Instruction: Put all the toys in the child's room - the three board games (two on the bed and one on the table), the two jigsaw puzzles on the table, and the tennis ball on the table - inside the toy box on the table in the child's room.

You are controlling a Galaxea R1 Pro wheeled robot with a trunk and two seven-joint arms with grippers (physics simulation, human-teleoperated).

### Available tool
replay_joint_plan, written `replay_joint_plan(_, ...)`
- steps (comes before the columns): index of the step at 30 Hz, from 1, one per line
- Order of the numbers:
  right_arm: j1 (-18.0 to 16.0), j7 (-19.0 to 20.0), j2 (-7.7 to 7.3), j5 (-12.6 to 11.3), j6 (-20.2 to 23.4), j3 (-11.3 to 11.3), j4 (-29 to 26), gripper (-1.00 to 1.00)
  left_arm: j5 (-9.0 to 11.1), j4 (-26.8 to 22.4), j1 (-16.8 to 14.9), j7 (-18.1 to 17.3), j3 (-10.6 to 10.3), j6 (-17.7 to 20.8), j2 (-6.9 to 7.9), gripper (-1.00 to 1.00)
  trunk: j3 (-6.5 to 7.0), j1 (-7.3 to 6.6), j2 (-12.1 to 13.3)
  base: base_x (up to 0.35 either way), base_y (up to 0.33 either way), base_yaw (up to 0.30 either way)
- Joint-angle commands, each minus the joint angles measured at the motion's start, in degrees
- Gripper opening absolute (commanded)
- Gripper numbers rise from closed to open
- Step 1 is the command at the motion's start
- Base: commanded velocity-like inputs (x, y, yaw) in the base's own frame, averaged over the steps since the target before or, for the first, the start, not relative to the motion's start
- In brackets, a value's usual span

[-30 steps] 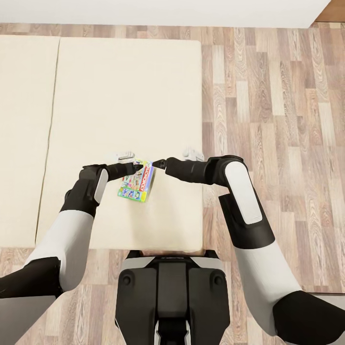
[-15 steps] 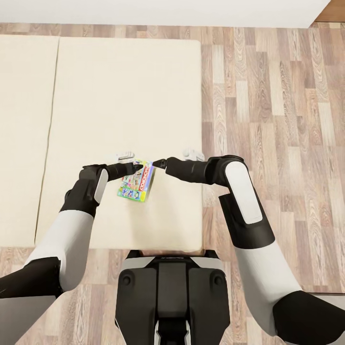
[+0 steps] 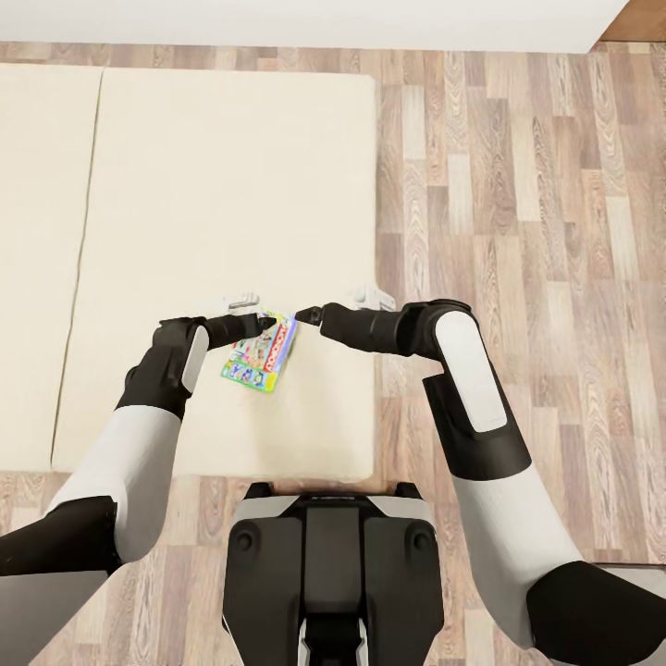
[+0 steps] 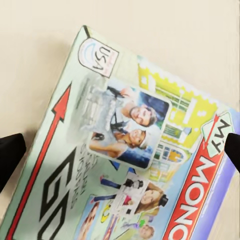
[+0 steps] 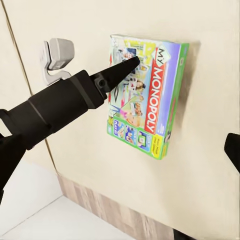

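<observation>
Head view shows us a board game [image 3: 259, 353], a flat printed box, lying on the beige mattress of the bed [image 3: 203, 185] close to its near right corner. Our left end effector [image 3: 268, 324] hovers over the box's far end, and our right end effector [image 3: 305, 315] sits just beside the box's far right corner; the two tips nearly meet. In the left wrist view the board game [image 4: 125, 160] lies between two dark fingertips [image 4: 10, 155] set wide apart at the frame's edges, so we read the left jaws as spread. In the right wrist view the box [image 5: 145, 95] lies flat with the left arm's pointed finger [image 5: 120, 67] over its cover; for the right jaws we cannot tell the state. Wooden floor [image 3: 518, 185] runs beside the bed.
</observation>
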Motion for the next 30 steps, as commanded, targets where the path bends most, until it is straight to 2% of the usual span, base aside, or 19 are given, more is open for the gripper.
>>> replay_joint_plan(1,-0.04,-0.59,0.01,-0.51,0.12,-0.01,-0.03,1.00,-0.05,-0.08,-0.03,-0.32,0.31,0.41,-0.08,1.00,-0.06,0.03,-0.10,-0.069,-0.265,0.000)
replay_joint_plan(21,-0.04,-0.59,0.01,-0.43,0.12,0.03,-0.03,1.00,-0.07,-0.08,-0.03,-0.14,0.33,0.47,-0.05,1.00,-0.06,0.03,-0.10,-0.045,-0.105,0.000)
replay_joint_plan(30,-0.13,-2.21,0.01,-0.54,0.25,-0.01,0.01,1.00,-0.33,0.04,-0.03,2.12,0.28,2.06,0.09,1.00,-0.06,0.03,-0.10,-0.008,-0.013,0.000)
